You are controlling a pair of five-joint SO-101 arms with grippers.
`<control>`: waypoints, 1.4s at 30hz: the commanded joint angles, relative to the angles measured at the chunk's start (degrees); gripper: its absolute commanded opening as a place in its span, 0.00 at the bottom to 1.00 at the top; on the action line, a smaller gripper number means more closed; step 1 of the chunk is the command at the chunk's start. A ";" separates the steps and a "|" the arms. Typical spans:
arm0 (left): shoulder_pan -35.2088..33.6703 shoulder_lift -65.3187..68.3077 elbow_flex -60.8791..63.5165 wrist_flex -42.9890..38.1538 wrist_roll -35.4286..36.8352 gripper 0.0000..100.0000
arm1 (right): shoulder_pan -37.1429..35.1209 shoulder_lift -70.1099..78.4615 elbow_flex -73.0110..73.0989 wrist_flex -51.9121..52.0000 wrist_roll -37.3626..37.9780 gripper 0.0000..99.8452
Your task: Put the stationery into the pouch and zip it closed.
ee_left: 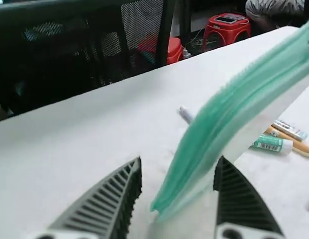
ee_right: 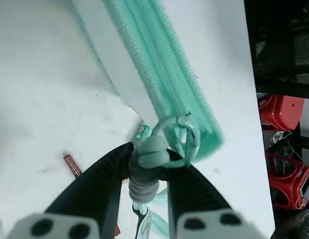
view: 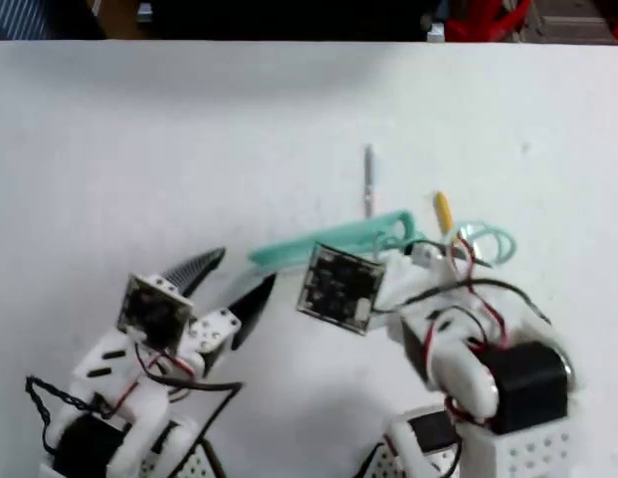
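Early stage: pens [view: 368, 181] loose on desk [view: 139, 129], unpacked. Zip cord [ee_right: 147, 154] of pouch [view: 328, 244] pinched tight in right fingers [ee_right: 102, 184]; left fingers [ee_left: 114, 194] wide open, flanking pouch end.

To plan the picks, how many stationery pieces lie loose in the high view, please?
3: a grey pen beyond the pouch, a yellow pen by its ring end, teal-handled scissors to the right; the right arm may hide more.

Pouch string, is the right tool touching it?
Touching. The right wrist view shows the right tool pinched shut on the knotted zipper string.
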 commanded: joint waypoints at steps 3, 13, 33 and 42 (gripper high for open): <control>1.01 0.13 -0.62 -6.51 -11.34 0.23 | 2.51 -2.15 -0.26 0.48 1.32 0.02; 12.53 0.13 7.21 -13.36 -13.89 0.24 | 2.07 -2.15 -0.26 0.31 1.76 0.02; 10.86 -0.04 25.85 -41.93 -5.98 0.11 | -5.76 15.34 -0.70 -7.69 -13.89 0.02; 9.45 -0.04 24.26 -43.78 -8.62 0.02 | -5.76 15.87 -0.70 -12.53 -23.21 0.02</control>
